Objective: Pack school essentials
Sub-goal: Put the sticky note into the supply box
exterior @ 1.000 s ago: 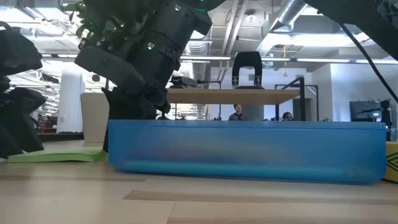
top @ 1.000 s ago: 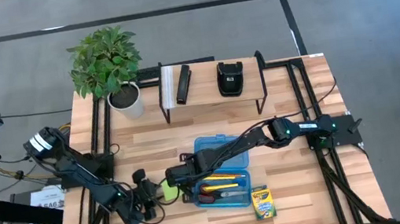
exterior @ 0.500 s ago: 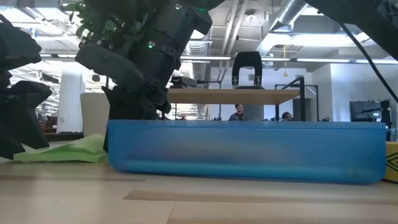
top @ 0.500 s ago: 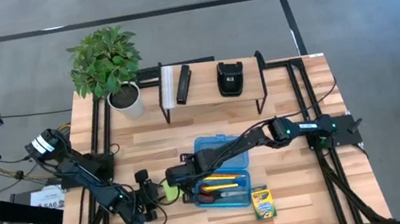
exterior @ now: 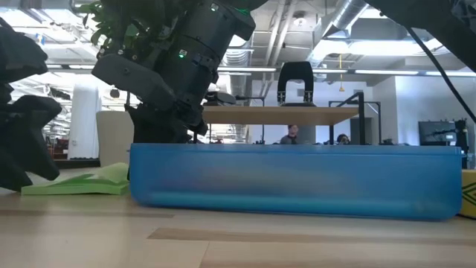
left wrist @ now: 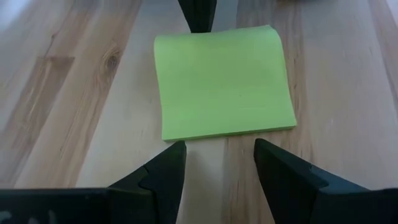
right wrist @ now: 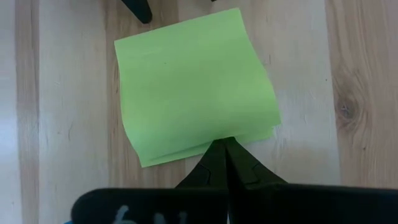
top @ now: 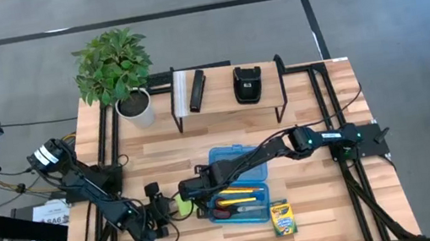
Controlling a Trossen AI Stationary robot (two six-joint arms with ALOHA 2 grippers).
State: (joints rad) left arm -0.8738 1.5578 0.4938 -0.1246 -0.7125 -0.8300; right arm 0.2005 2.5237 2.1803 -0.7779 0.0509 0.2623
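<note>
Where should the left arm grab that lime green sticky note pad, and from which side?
Grip the lime-green square paper sticky-note pad by its near edge, coming in low from the side facing the left gripper. It lies nearly flat, that edge is free, and the right gripper already pinches the opposite edge.

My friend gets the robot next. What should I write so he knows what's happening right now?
Right tool: shut, tip touching the edge of the green sticky-note pad, beside the blue case.
Left tool: open, at the pad's opposite edge, not gripping it.
Done: scissors and pencils lie in the case.
Left: the pad and the crayon box, both on the table, must go in.
</note>
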